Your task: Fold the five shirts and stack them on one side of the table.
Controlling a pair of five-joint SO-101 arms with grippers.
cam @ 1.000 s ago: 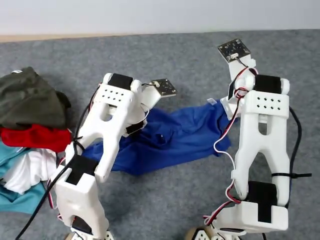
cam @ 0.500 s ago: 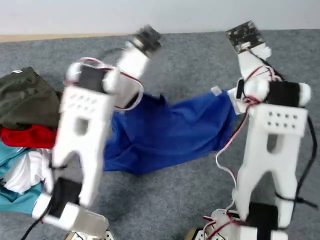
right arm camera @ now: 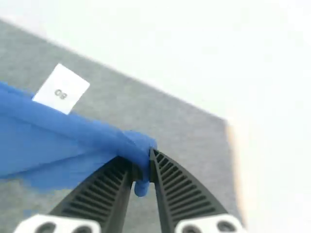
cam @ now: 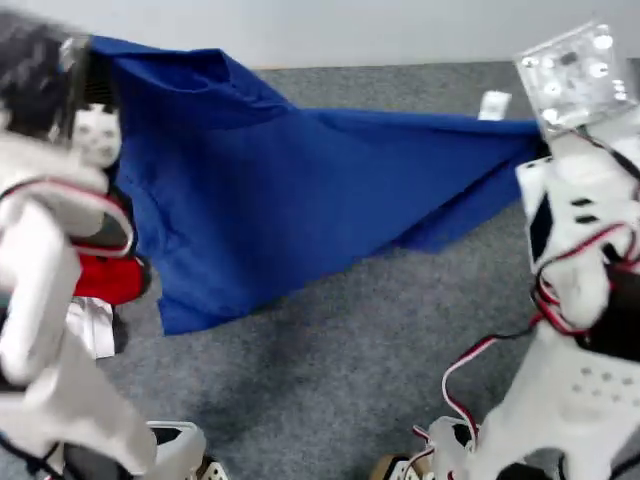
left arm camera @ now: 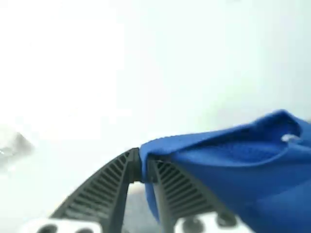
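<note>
A blue shirt [cam: 300, 190] hangs stretched in the air between my two arms, well above the grey table [cam: 330, 390]. My left gripper [left arm camera: 142, 165] is shut on one corner of the blue shirt [left arm camera: 233, 160], held high at the left. My right gripper [right arm camera: 143, 167] is shut on the opposite edge of the blue shirt [right arm camera: 63, 141], near its white label [right arm camera: 60, 91], at the right. The shirt's lower edge sags toward the table. A pile of other shirts lies at the left edge, with a red one [cam: 110, 278] and a white one [cam: 92, 322] peeking out behind the left arm.
The left arm [cam: 45, 300] covers most of the shirt pile. The right arm [cam: 580, 300] stands tall at the right side. Bare grey table lies under and in front of the hanging shirt. A pale wall runs along the table's far edge.
Both arms have lifted and pulled apart, raising the blue shirt from the table and spreading it wide in the air.
</note>
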